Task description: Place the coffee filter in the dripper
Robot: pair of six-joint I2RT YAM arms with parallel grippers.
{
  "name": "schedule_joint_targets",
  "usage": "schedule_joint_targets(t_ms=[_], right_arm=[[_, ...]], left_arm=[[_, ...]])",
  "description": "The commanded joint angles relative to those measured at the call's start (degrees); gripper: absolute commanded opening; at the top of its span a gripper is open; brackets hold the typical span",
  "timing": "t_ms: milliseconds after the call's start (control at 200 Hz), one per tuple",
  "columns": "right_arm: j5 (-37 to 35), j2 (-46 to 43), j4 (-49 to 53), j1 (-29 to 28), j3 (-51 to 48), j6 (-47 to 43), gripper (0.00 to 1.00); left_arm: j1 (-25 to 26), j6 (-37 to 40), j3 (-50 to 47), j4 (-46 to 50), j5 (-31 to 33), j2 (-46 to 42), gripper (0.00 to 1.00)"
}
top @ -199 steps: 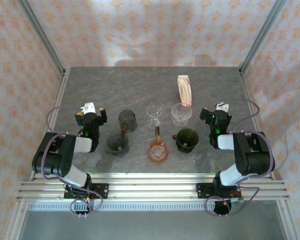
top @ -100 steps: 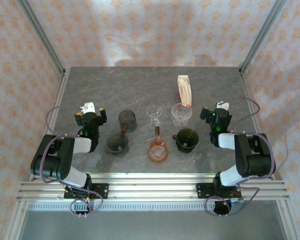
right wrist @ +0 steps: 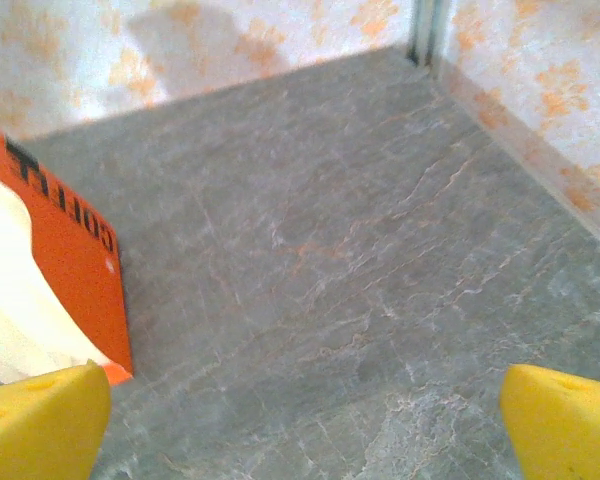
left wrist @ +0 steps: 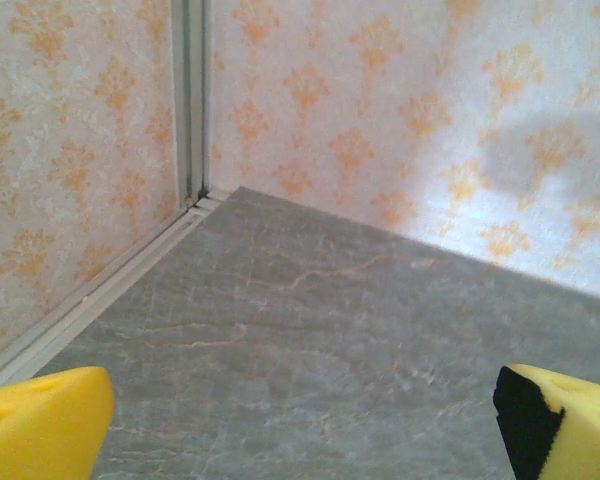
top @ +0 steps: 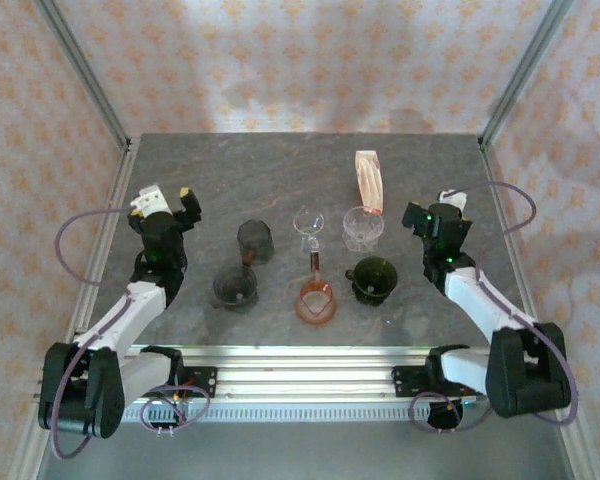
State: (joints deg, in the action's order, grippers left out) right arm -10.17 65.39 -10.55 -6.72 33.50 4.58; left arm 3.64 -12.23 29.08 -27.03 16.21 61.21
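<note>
Task not begun. The filter pack [top: 368,180] sits on the desk [top: 230,170] toward its far side, just behind the clear dripper [top: 362,228]. No filter is in any dripper (several stand mid-desk; the intended one cannot be told). The pack's long axis runs near-to-far, its near end toward the clear dripper. Left hand [top: 167,200] and right hand [top: 432,208]: fingers wide apart, empty, neither touching the pack. Outstanding: grasp, carry, seat.

Bare table [top: 210,170] rear and sides; drippers [top: 372,278], filter pack [top: 368,180] crowding centre.
</note>
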Motion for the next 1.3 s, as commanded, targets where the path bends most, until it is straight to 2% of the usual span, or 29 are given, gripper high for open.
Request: schedule_joint_targets(t_ms=[0, 45, 90, 120, 150, 175, 215, 285, 365, 480, 566, 596, 691, 746, 861, 956, 1056, 1181, 1296], right_arm=[[-1.77, -5.09, 7.41, 0.02, 1.69, 11.17, 1.00], [-0.83, -6.54, 10.74, 0.11, 2.24, 16.75, 1.00], [-5.01, -7.83, 19.31, 0.20, 4.07, 26.95, 1.00], [-8.92, -8.22, 26.77, 0.30, 6.09, 34.40, 1.00], [-8.73, -8.38, 28.53, 0.62, 6.40, 35.66, 1.00], [-5.70, -8.43, 27.70, 1.11, 6.07, 33.74, 1.00], [-2.38, -8.60, 25.91, 1.05, 5.37, 31.60, 1.00], [-0.03, -9.48, 26.19, 0.72, 4.92, 31.53, 1.00], [4.15, -11.62, 26.84, 0.25, 4.52, 29.74, 1.00], [9.63, -13.35, 33.51, -0.72, 7.10, 27.26, 1.00], [15.79, -13.29, 37.90, -1.80, 8.97, 25.16, 0.87], [16.57, -13.33, 38.78, -2.29, 9.12, 24.90, 0.86], [19.20, -14.50, 40.67, -4.63, 8.49, 24.58, 0.83], [19.28, -15.38, 41.51, -6.41, 7.84, 24.67, 0.82], [20.25, -16.30, 42.32, -11.62, 7.60, 23.69, 0.79], [17.86, -15.76, 43.40, -17.49, 9.13, 22.76, 0.76], [13.28, -13.89, 46.90, -21.99, 10.82, 23.17, 0.70], [5.37, -11.83, 51.42, -24.40, 10.24, 26.47, 0.61], [1.76, -11.68, 52.42, -24.44, 7.92, 29.35, 0.57]], left_arm=[[-0.46, -15.87, 2.47, 8.47, 1.03, -3.36, 1.00], [-0.94, -19.63, 2.28, 10.49, -1.60, -5.42, 1.00], [-1.15, -24.29, 1.50, 11.87, -3.26, -7.76, 1.00], [-1.22, -29.45, 1.17, 14.97, -2.19, -9.55, 1.00], [-1.56, -35.70, 1.31, 19.57, -0.27, -11.17, 1.00], [-2.11, -40.91, 1.77, 23.15, 0.30, -12.25, 1.00], [-3.52, -44.41, 2.01, 26.29, -2.77, -13.47, 1.00], [-5.70, -43.78, 1.84, 24.58, -11.20, -13.62, 1.00], [-5.75, -45.60, 1.82, 24.27, -15.40, -13.56, 1.00], [-5.75, -47.31, 0.81, 21.66, -20.52, -15.32, 1.00], [-5.75, -47.59, 1.27, 23.15, -22.85, -17.17, 1.00], [-5.70, -47.10, 1.77, 23.90, -24.26, -17.50, 1.00], [-5.42, -43.43, 5.68, 29.99, -30.30, -16.83, 0.99], [-4.23, -40.96, 8.48, 35.74, -33.14, -15.60, 0.94], [1.32, -36.34, 10.74, 45.15, -33.48, -15.77, 0.89], [6.50, -34.55, 10.00, 49.02, -31.91, -18.00, 0.89], [9.70, -34.37, 8.28, 51.67, -31.70, -20.09, 0.89], [12.86, -34.60, 5.82, 53.57, -31.33, -21.69, 0.89], [16.92, -35.45, 3.91, 52.73, -30.30, -22.10, 0.92]])
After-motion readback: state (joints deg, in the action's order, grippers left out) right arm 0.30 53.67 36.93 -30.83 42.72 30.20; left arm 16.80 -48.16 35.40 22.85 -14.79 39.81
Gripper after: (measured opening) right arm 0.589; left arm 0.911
